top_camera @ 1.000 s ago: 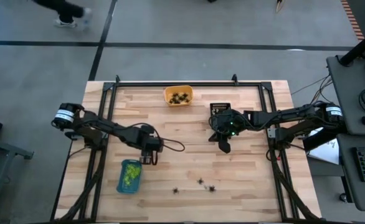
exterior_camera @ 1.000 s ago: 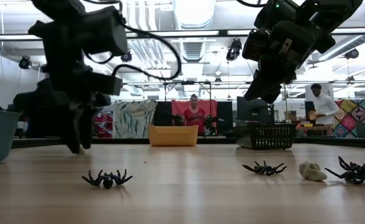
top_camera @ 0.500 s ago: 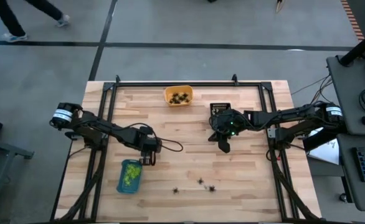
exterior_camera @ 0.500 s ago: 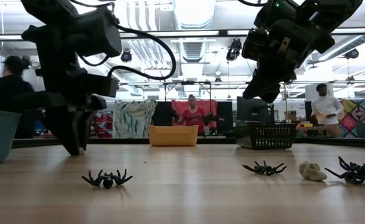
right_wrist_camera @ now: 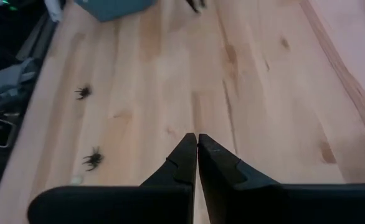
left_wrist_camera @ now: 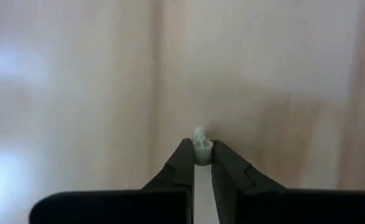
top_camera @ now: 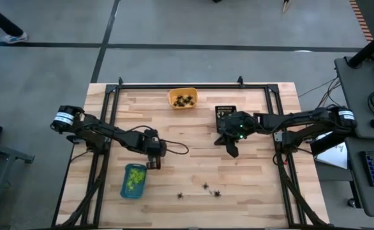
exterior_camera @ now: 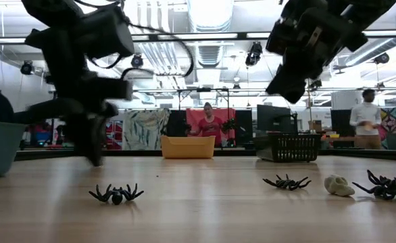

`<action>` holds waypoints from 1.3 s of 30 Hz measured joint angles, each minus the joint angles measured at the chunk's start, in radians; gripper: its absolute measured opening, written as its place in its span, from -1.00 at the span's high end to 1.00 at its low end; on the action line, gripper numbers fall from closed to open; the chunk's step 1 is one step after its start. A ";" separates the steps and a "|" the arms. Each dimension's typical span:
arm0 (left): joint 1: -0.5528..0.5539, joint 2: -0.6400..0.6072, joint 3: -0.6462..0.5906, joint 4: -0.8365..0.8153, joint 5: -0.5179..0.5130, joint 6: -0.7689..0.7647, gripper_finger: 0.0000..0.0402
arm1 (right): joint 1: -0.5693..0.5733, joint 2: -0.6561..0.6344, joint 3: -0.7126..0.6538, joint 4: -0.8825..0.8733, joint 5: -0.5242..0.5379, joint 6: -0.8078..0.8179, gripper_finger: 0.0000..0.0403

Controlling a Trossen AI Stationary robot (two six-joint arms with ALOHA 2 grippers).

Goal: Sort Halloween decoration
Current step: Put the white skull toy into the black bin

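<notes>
So the left gripper [left_wrist_camera: 201, 149] is down low over the wood table [top_camera: 193, 134], just above the blue tray [top_camera: 133, 181] in the overhead shot, and its 2 fingers are pinched on a tiny whitish trinket [left_wrist_camera: 201, 144]. From the wrist camera that little piece sticks out past the fingertips with its long axis running along the fingers, pointing away from the wrist, though it's too small to say what shape it really is. The right gripper [right_wrist_camera: 197, 144] hangs above the middle of the table, just in front of the black tray [top_camera: 225, 112], with its fingers pressed together and nothing between them. The rest of the decorations are spread around: the blue tray is full of lime-green bits [top_camera: 134, 178], the orange tray [top_camera: 182, 98] at the far edge has a few dark pieces in it, and 3 black spiders [top_camera: 203, 190] sit loose on the wood near the front edge, right of the blue tray. In the table-level view 1 spider [exterior_camera: 116, 194] lies flat with its legs splayed out sideways, another one [exterior_camera: 287, 182] sits further right, and a whitish lump [exterior_camera: 338, 185] lies just beside a third spider [exterior_camera: 387, 185], its longer side running across the picture. A few people are visible in the room behind the table.
</notes>
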 joint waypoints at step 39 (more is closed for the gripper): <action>-0.001 -0.044 0.036 0.749 -0.006 0.290 1.00 | 0.523 -0.188 0.000 0.041 0.377 0.064 0.96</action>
